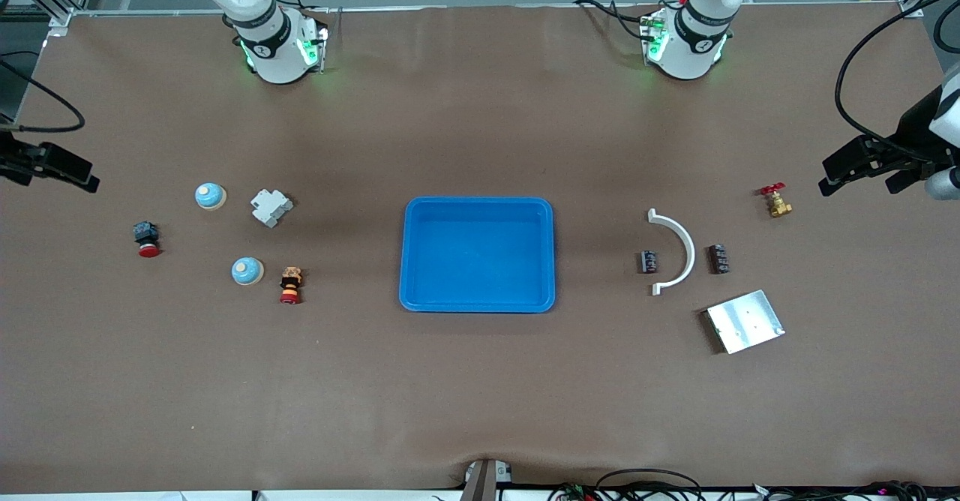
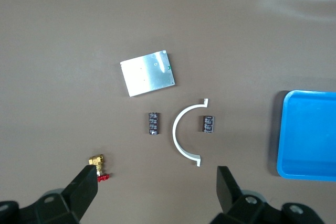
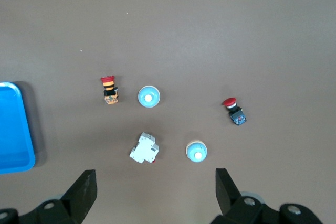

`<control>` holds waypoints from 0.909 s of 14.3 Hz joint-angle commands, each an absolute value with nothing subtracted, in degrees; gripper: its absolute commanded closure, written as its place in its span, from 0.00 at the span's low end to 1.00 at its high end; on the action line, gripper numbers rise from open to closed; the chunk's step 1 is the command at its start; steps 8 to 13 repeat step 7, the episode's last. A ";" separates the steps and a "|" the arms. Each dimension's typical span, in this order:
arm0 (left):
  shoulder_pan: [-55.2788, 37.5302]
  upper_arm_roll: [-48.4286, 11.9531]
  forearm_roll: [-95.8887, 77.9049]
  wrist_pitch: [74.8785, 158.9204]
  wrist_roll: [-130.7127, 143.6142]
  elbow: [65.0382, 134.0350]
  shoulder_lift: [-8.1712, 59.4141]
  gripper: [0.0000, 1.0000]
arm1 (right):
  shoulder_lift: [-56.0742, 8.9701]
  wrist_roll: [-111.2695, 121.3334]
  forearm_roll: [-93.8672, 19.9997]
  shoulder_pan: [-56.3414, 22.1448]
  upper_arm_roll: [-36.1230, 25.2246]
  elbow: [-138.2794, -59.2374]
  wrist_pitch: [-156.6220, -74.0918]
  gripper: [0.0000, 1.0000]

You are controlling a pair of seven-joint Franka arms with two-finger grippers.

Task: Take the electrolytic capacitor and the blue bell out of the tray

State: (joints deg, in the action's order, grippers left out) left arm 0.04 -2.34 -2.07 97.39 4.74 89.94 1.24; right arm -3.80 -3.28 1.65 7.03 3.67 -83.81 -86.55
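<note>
Two dark capacitors lie toward the left arm's end: one [image 1: 649, 262] [image 2: 208, 124] inside a white arc, one [image 1: 719, 259] [image 2: 153, 123] outside it. Two blue dome bells [image 1: 211, 196] [image 1: 247, 271] sit toward the right arm's end; the right wrist view shows them too [image 3: 197, 151] [image 3: 149, 97]. A blue tray [image 1: 420, 291] [image 2: 294, 129] [image 3: 21, 156] stands empty mid-table. My left gripper [image 1: 855, 165] [image 2: 156, 192] hangs open and empty over the left arm's end. My right gripper [image 1: 56, 167] [image 3: 156, 192] hangs open and empty over the right arm's end.
A white arc [image 1: 679, 250] [image 2: 181, 142], a metal plate [image 1: 744, 321] [image 2: 147, 73] and a brass valve [image 1: 776, 202] [image 2: 97, 162] lie near the capacitors. A white breaker [image 1: 271, 207] [image 3: 144, 149] and two red push buttons [image 1: 147, 238] [image 1: 291, 285] lie near the bells.
</note>
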 commanded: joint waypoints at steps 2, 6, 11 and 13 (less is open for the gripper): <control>0.26 -2.81 -1.05 97.03 5.63 89.12 1.41 0.00 | -1.23 -2.46 -0.25 8.09 3.96 -84.11 -84.64 0.00; 0.26 -2.73 -1.05 97.03 5.54 89.03 1.67 0.00 | 0.70 -2.64 -1.14 8.00 3.60 -85.34 -84.37 0.00; 0.26 -2.72 -0.97 97.03 5.54 89.12 1.76 0.00 | 0.96 -2.64 -1.23 8.09 3.52 -85.52 -84.38 0.00; 0.26 -2.72 -0.97 97.03 5.54 89.12 1.76 0.00 | 0.96 -2.64 -1.23 8.09 3.52 -85.52 -84.38 0.00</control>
